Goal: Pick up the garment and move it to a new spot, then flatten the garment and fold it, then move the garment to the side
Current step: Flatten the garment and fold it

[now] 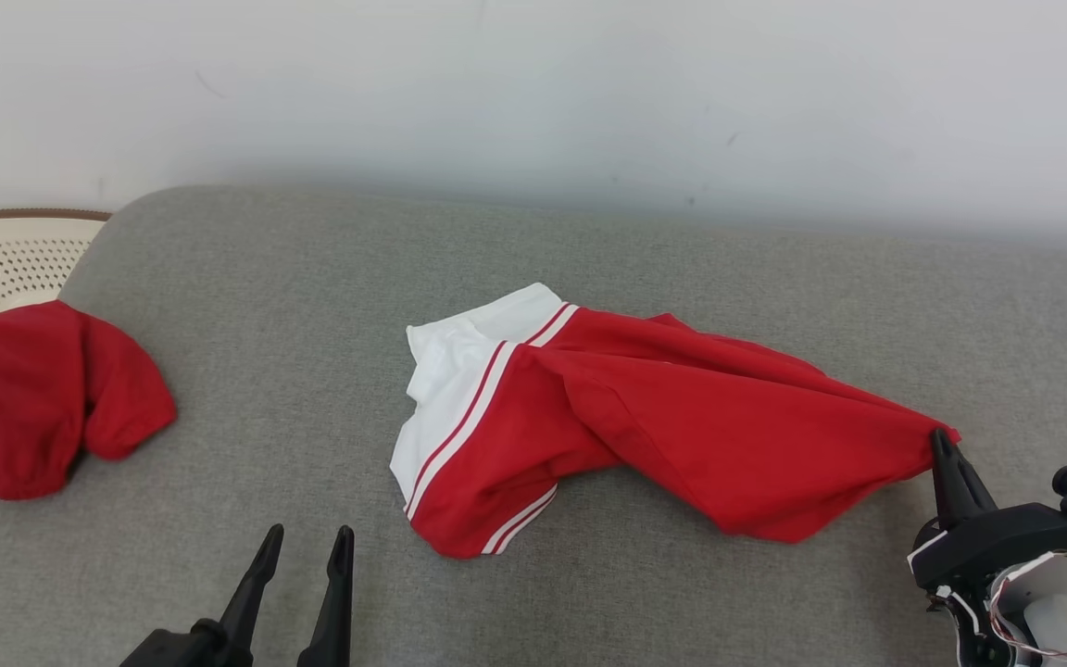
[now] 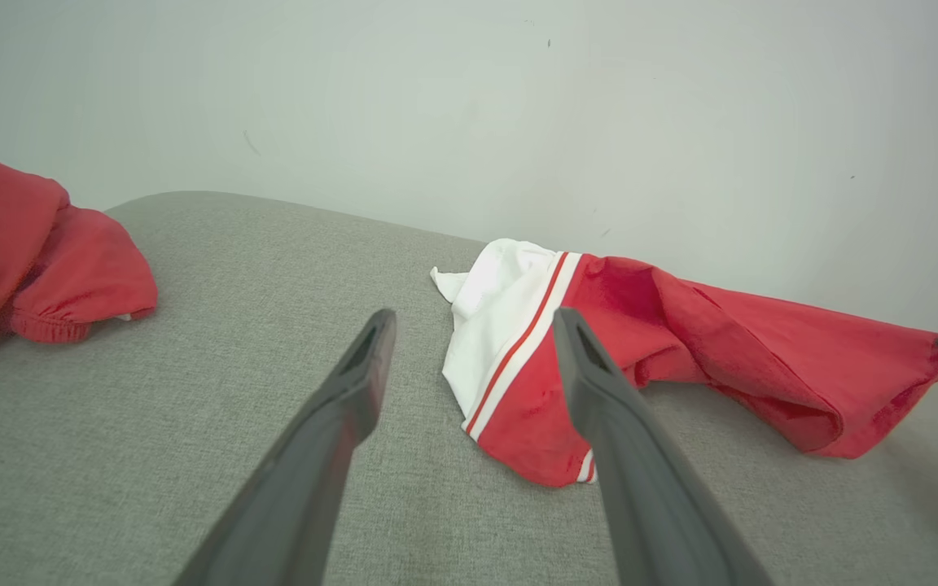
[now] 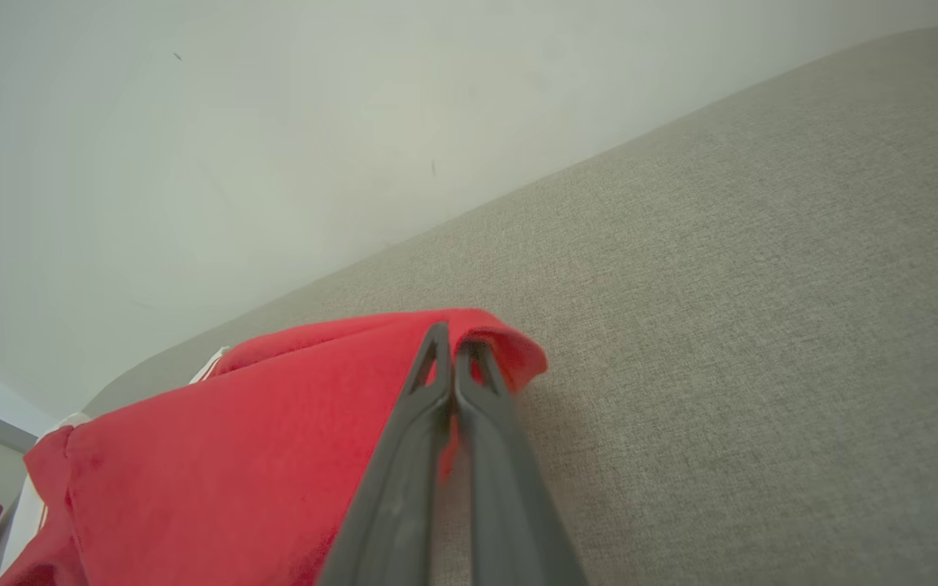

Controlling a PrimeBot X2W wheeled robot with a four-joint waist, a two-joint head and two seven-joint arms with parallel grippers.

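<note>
My right gripper (image 1: 941, 440) is clenched on the garment (image 1: 663, 421) corner at lower right; my left gripper (image 1: 304, 547) waits released at lower left. Such a thin pinch could slip if I pull hard across the cushion (image 1: 265, 306).

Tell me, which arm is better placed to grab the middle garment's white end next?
Left, probably. The left claw is open, near the white end of the garment; the right claw is shut on its far red corner.

Garment (image 3: 192, 472) cut off btm-left, right wrist view.
</note>
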